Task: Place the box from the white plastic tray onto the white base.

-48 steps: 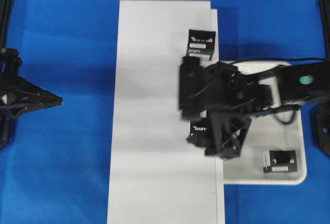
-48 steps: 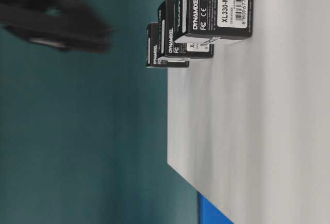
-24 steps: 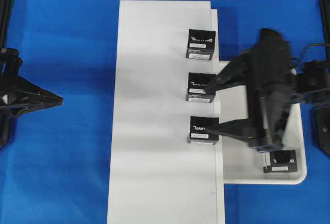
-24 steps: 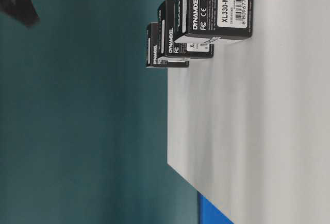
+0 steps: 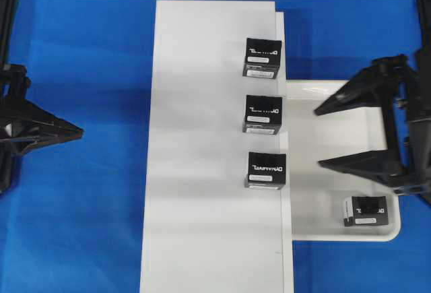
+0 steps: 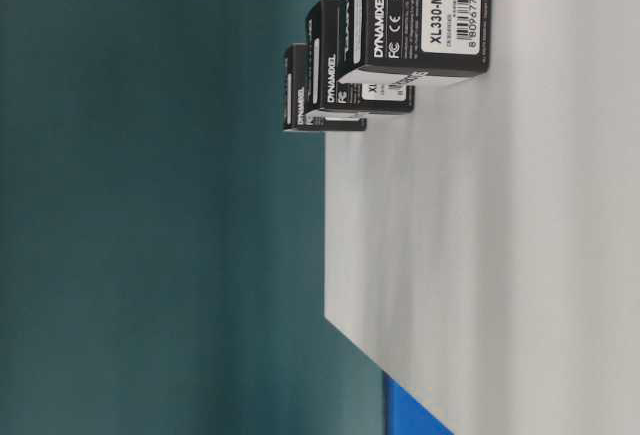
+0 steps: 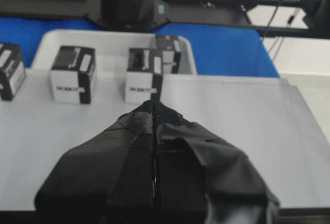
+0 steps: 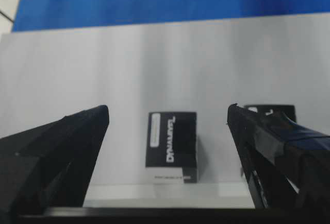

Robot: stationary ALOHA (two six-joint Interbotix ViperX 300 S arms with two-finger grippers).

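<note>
From overhead I see the base (image 5: 209, 145) as a long white board running near to far down the middle of the blue table (image 5: 87, 225). Its near third is bare, and so is its whole left side. Three boxes stand in a column close to its right edge: the near box (image 5: 267, 170), the middle box (image 5: 262, 114) and the far box (image 5: 262, 57), each apart from the next by about half a box's width. All three sit just inside the edge, none overhanging that I can make out.

The tray (image 5: 316, 229) lies against the base's right edge, its rounded rim showing at the near right corner. One black box with a white end panel (image 5: 366, 211) remains in that corner, near the rim; the rest of the tray floor shows white.

My right gripper (image 5: 320, 138) hangs over the tray's right part, fingers spread wide and pointing left toward the column, nothing between them. In its wrist view the near box (image 8: 171, 147) stands framed between the two fingers (image 8: 62, 152), well clear of both.

My left gripper (image 5: 79, 131) rests over the blue table left of the base, apart from its edge, pointing right. Its wrist view shows the fingers (image 7: 154, 147) pressed together over the base, holding nothing.
</note>
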